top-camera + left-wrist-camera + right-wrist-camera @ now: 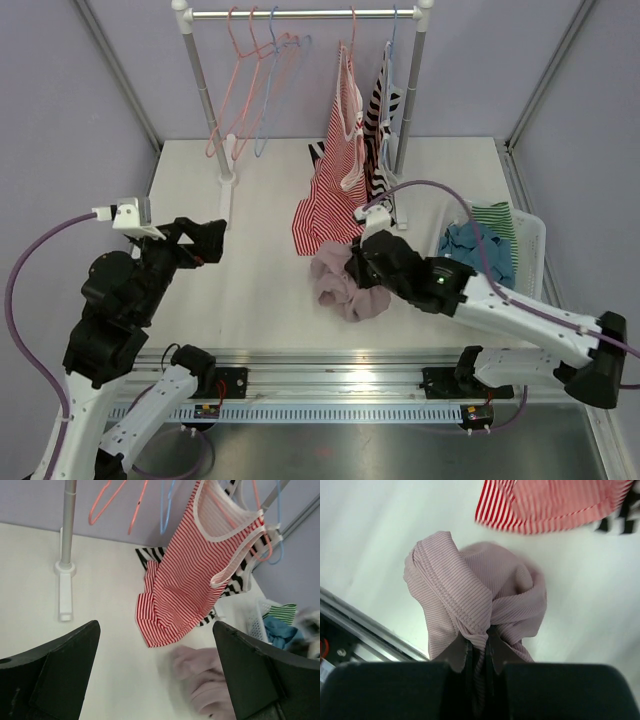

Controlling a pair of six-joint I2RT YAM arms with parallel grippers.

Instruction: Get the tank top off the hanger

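A red-and-white striped tank top [335, 170] hangs from a pink hanger [352, 30] on the rack rail [300, 14], its hem trailing on the table; it also shows in the left wrist view [200, 570] and the right wrist view [545, 505]. Below it a crumpled mauve ribbed garment [340, 280] hangs from my right gripper. My right gripper [368, 268] is shut on a fold of that mauve garment [470, 600], the cloth pinched between its fingertips [480, 645]. My left gripper [215, 240] hovers open over the left of the table, its jaws [155, 675] holding nothing.
A black-and-white striped garment [385, 110] hangs behind the red one. Several empty hangers [255, 80] hang at the rail's left. The rack's left post and foot [228, 190] stand near my left gripper. A white basket [530, 240] with clothes sits at the right.
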